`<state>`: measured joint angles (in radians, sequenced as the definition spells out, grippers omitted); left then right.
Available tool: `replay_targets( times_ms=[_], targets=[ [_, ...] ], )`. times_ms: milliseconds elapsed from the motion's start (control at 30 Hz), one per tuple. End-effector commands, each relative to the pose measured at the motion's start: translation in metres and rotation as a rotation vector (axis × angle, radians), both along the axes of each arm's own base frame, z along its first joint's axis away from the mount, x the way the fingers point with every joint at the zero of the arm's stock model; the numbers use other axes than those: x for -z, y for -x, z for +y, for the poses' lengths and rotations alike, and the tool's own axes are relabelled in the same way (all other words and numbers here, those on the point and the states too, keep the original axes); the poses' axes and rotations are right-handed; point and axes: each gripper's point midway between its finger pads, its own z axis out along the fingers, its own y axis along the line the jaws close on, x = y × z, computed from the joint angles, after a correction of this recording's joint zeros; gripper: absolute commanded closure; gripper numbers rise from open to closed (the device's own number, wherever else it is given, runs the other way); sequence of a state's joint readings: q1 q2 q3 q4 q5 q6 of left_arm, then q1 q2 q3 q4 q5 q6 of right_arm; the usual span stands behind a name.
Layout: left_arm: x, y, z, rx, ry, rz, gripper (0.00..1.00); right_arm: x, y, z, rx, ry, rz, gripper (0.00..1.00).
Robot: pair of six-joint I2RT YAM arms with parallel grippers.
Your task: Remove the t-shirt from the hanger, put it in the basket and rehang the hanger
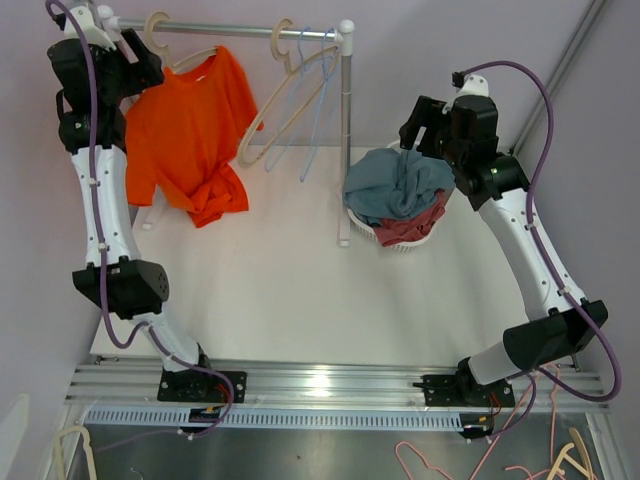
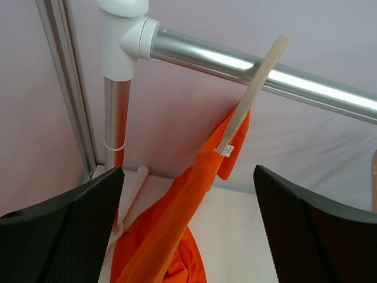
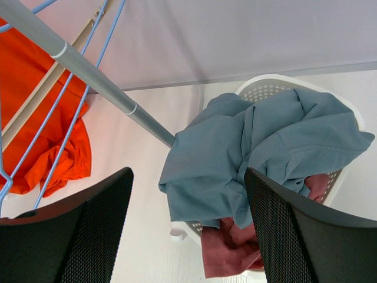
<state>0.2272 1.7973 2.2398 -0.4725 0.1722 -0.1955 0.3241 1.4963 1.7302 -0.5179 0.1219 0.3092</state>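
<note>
Hanging from a cream hanger (image 1: 158,28) on the metal rail (image 1: 230,30), the orange t-shirt (image 1: 190,135) droops just beside the left gripper (image 1: 140,58) in the overhead view. The right gripper (image 1: 420,128) hovers over a basket (image 1: 400,243) of clothes.

Left wrist view: both fingers (image 2: 65,236) are spread wide and empty, with the t-shirt (image 2: 171,236) and hanger (image 2: 253,94) between and beyond them.

Right wrist view: the fingers (image 3: 76,236) are spread wide and empty, a blue-grey garment (image 3: 259,147) lies between them, and the t-shirt (image 3: 29,71) is beyond the left finger.
</note>
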Motion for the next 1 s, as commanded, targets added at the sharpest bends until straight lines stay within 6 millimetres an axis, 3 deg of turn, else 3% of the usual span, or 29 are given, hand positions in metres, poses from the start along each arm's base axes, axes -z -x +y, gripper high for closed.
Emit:
replay_targets(
  times_ms=[0, 67, 133, 400, 500, 533, 767, 967],
  targets=[
    [-0.009, -0.011, -0.004, 0.039, 0.041, -0.043, 0.05, -0.020, -0.003, 0.003, -0.012, -0.017, -0.054, 0.19],
    [0.000, -0.021, -0.005, 0.059, 0.046, -0.028, 0.05, -0.020, -0.005, 0.005, -0.016, -0.033, -0.055, 0.19],
    [-0.007, -0.023, -0.009, 0.083, 0.045, -0.040, 0.04, -0.021, -0.007, 0.008, -0.019, -0.045, -0.058, 0.19],
    [-0.001, -0.041, -0.018, 0.152, 0.082, -0.066, 0.03, -0.024, -0.011, 0.008, -0.015, -0.041, -0.069, 0.19],
    [0.000, -0.047, -0.021, 0.178, 0.082, -0.073, 0.16, -0.021, -0.013, 0.005, -0.008, -0.037, -0.064, 0.19],
    [0.006, -0.052, -0.022, 0.187, 0.092, -0.061, 0.26, -0.021, -0.014, 0.004, -0.007, -0.036, -0.064, 0.19],
    [0.006, -0.060, -0.031, 0.248, 0.105, -0.083, 0.47, -0.018, -0.014, 0.004, -0.008, -0.033, -0.058, 0.19],
    [0.004, -0.064, -0.039, 0.277, 0.103, -0.099, 0.55, -0.017, -0.012, 0.003, -0.008, -0.029, -0.054, 0.19]
  ],
)
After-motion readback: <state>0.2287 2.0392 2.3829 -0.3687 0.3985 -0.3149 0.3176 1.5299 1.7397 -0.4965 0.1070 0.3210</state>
